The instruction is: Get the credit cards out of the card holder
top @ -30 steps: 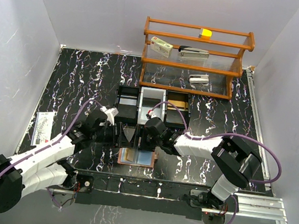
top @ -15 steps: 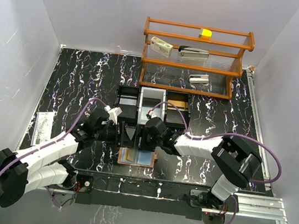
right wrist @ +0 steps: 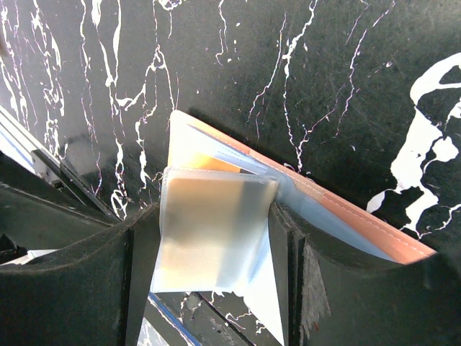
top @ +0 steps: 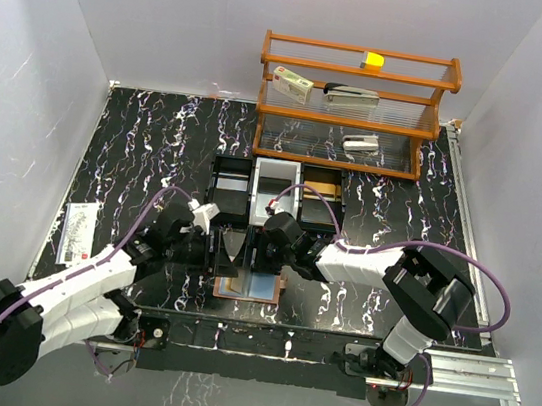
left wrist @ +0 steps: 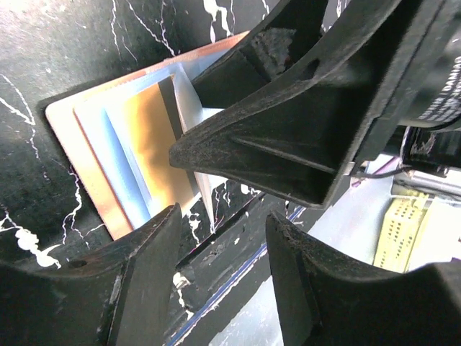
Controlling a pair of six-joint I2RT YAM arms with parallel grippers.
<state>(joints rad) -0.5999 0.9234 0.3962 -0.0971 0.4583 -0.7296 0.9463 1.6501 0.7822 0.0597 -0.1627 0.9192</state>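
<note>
The salmon-pink card holder (top: pixel 251 288) lies open near the table's front edge. A yellow-orange card (left wrist: pixel 155 144) and a blue card (left wrist: pixel 122 169) sit in its pockets. One clear inner sleeve (right wrist: pixel 216 238) stands up from the card holder (right wrist: pixel 360 220), and it seems to hold a pale card. My right gripper (right wrist: pixel 212 216) has its fingers against the sleeve's two side edges, shut on it with the jaws wide apart. My left gripper (left wrist: pixel 225 216) faces it from the left, open and empty, above the holder's far edge. In the overhead view both grippers (top: pixel 239 251) meet over the holder.
A black three-part tray (top: pixel 273 191) stands just behind the grippers. Farther back is a wooden shelf (top: pixel 351 103) with a white-and-green box (top: pixel 293 85) and a stapler. A flat packet (top: pixel 77 231) lies at the table's left edge. The front rail (top: pixel 263 331) runs close to the holder.
My left arm has shifted slightly, and its gripper has come a little nearer the front beside the holder. The raised sleeve shows paler from above. The right arm has not moved.
</note>
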